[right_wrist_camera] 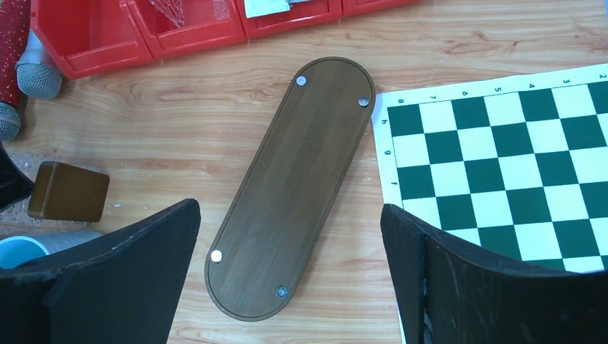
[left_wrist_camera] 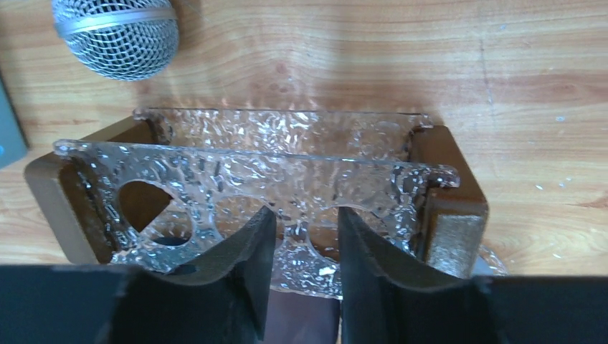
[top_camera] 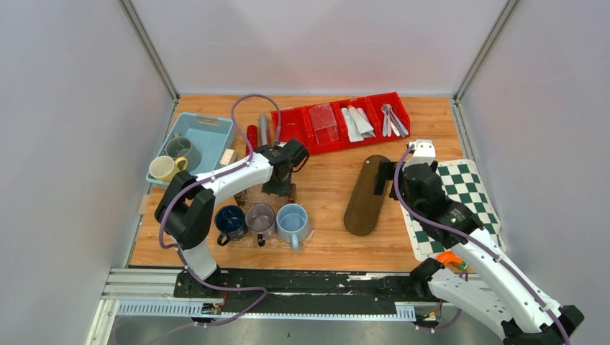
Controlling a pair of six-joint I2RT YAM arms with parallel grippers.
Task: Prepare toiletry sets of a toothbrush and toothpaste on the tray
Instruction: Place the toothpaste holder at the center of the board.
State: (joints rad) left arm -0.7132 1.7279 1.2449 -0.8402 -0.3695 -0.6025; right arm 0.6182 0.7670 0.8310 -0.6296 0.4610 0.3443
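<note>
Dimpled clear acrylic rack (left_wrist_camera: 236,172) part-hidden behind left claw (left_wrist_camera: 306,215), grip unclear, right claw (right_wrist_camera: 290,209) wide apart above dark oval wooden tray (right_wrist_camera: 308,143).

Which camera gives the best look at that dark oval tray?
The right wrist view: the tray fills the middle of the frame, whole and close, its wood grain plain. In the top view the tray is much smaller. The left wrist view does not show it.
</note>
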